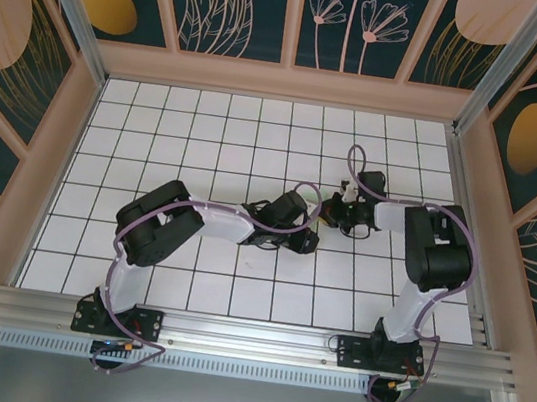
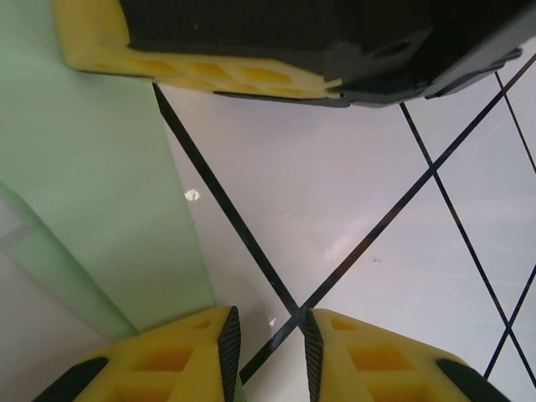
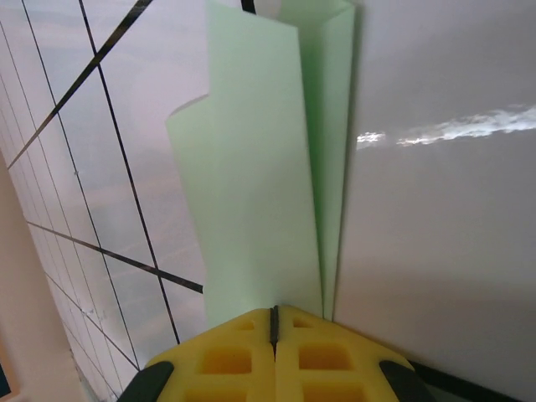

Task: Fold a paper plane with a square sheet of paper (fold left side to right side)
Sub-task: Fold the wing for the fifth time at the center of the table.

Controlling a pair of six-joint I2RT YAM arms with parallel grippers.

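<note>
Between the two arms, near the middle of the counter [image 1: 210,121]: one square sheet of paper [image 3: 260,184], pale green, folded down to a narrow strip with lengthwise creases. Runs, in the right wrist view, from 6 o'clock straight up to 12 o'clock, long axis in line with the fingers. Shows two panels side by side, meeting at a crease a little toward 3 o'clock of the strip's middle, the 9 o'clock panel broader and notched near its 10 o'clock corner. Vanishes at its near end into the right end effector [image 3: 273,322], clamped on the paper, pads pressed together with no gap.

Fills, in the left wrist view, the 9 o'clock side, just beside the left end effector [image 2: 268,347]. There, pads parted, nothing gripped, bare white tile and crossing black grid lines [image 2: 368,230] in the gap. Cannot tell whether the 9 o'clock finger [image 2: 167,368] touches the paper's edge or merely overhangs it.

Judging from this: right arm nearer, already holding one end; left arm free, with the paper to its 9 o'clock, placed to take a side panel and carry it across the long crease.

Count: one sheet, two arms, two end effectors, one loaded.
</note>
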